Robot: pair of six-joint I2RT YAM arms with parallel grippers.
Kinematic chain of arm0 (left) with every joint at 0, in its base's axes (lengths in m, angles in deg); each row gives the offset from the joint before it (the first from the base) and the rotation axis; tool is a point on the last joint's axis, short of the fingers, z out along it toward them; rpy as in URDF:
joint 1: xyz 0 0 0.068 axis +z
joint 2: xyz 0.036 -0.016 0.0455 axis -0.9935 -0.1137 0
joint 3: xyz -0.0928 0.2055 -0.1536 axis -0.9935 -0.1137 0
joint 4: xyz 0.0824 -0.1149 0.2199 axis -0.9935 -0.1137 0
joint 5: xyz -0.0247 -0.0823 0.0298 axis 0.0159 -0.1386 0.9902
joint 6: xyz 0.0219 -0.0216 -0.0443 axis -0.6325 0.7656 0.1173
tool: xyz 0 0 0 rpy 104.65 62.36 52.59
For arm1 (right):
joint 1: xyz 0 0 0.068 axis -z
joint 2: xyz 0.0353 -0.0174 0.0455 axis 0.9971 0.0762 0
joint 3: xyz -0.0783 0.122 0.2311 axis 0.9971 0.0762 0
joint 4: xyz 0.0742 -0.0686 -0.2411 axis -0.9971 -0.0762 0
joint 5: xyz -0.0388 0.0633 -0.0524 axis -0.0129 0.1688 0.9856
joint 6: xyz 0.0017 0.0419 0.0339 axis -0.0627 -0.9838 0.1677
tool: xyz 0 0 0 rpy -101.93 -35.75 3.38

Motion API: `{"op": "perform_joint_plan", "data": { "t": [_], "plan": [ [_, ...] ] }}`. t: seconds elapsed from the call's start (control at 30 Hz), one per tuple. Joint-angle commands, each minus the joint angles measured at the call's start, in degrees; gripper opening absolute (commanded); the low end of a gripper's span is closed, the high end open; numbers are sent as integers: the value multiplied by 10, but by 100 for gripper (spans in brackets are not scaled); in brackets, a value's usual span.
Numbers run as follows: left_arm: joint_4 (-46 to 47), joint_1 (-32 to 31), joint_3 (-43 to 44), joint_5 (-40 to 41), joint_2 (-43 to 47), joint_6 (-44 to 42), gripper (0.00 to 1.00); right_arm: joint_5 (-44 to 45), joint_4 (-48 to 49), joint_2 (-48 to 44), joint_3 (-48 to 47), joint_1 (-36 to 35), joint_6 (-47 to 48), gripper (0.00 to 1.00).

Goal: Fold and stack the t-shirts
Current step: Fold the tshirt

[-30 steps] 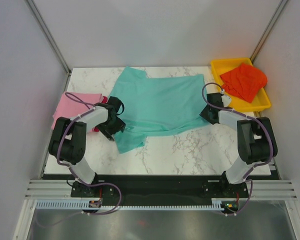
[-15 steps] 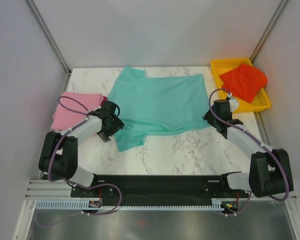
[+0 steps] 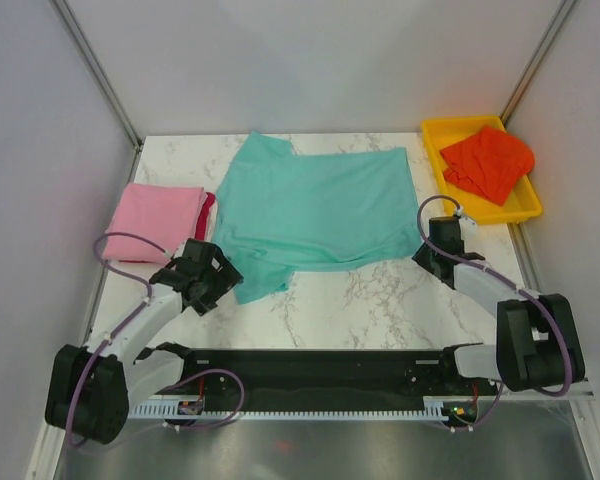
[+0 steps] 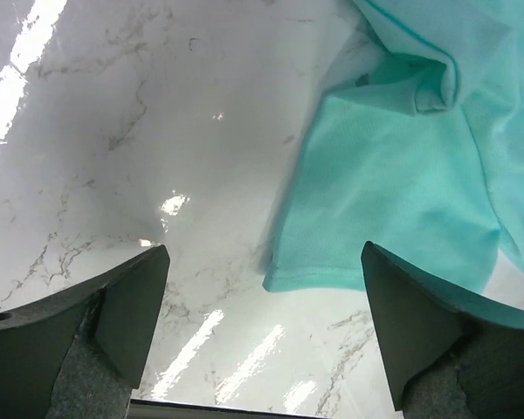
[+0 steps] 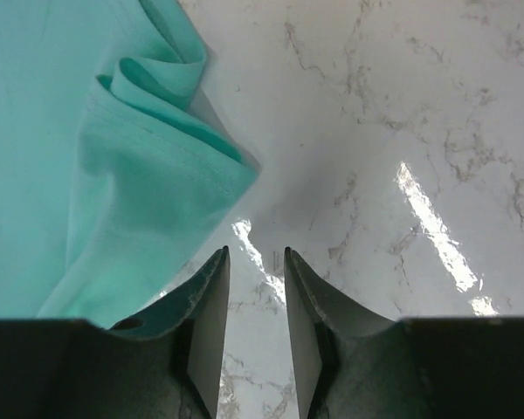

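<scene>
Counter [image 3: 380,300] of veined white marble spreads under both hands. The teal t-shirt [image 3: 320,205], the biggest cloth on it, lies opened out flat between the left hand [image 3: 212,275] and the right hand [image 3: 427,250], most of it ahead of them toward the far edge. Its near sleeve [image 4: 384,209] lies just ahead of the left hand, off toward that hand's right finger, with the hemmed edge on bare marble. Its rumpled, doubled-over hem corner [image 5: 148,157] sits just ahead of the right hand and to its left.

The pink t-shirt [image 3: 160,212] lies folded ahead of the left hand and to its left, apart from it, at the counter's left edge. The yellow tray [image 3: 435,135] stands well ahead of the right hand and to its right, at the far corner. The orange-red t-shirt [image 3: 488,160] lies crumpled in the tray and fills much of it. The crimson t-shirt [image 3: 209,208] shows only as a thin strip at the pink one's right edge, between pink and teal.

The left hand is spread wide: its fingers [image 4: 131,305] stand far apart, with only marble and the sleeve's hem seen between them, gripping nothing. The right hand's fingers [image 5: 211,323] are drawn close together, leaving a narrow slit through which marble shows. They pinch nothing, and teal cloth lies by the outer side of the left one.
</scene>
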Motion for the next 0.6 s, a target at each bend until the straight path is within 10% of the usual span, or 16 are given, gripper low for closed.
{"op": "perform_joint_plan", "data": {
  "t": [0.0, 0.57],
  "plan": [
    [21, 3, -23, -26, 66, -19, 100, -28, 37, 46, -15, 16, -8, 38],
    [17, -22, -33, -78, 44, 27, 96, -23, 90, 96, -43, 23, -30, 47]
  ]
}}
